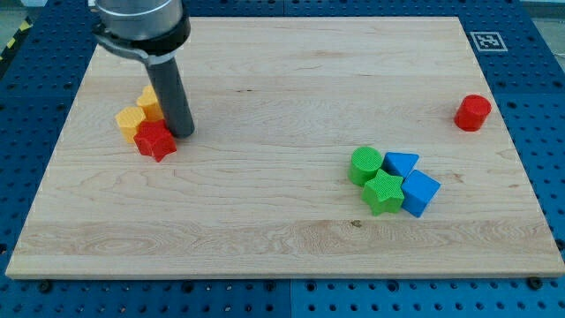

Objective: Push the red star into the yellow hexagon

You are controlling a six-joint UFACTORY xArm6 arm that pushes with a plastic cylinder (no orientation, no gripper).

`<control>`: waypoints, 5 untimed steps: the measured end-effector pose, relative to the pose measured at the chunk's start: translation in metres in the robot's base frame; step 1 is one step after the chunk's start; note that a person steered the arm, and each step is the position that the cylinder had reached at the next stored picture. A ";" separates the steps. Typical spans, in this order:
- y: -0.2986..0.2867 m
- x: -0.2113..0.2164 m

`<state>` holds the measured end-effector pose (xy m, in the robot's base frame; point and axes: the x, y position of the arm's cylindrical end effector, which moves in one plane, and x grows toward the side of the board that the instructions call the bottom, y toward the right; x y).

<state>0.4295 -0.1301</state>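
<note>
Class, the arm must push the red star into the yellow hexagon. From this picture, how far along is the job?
Looks essentially done: the red star rests against the yellow hexagon, with a second yellow block just behind. In hand: my tip sits at the star's right side, towards the view's right. Left: apparently nothing but drawing the rod away.

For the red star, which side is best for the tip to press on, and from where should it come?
Press the red star on its right side, coming from the view's right. My tip already sits there, and the yellow hexagon touches the star's upper left, so a leftward, slightly upward push probably keeps them together.
</note>
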 end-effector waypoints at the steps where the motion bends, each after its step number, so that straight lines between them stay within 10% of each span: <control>1: 0.063 -0.002; 3: 0.074 0.101; 5: -0.043 0.116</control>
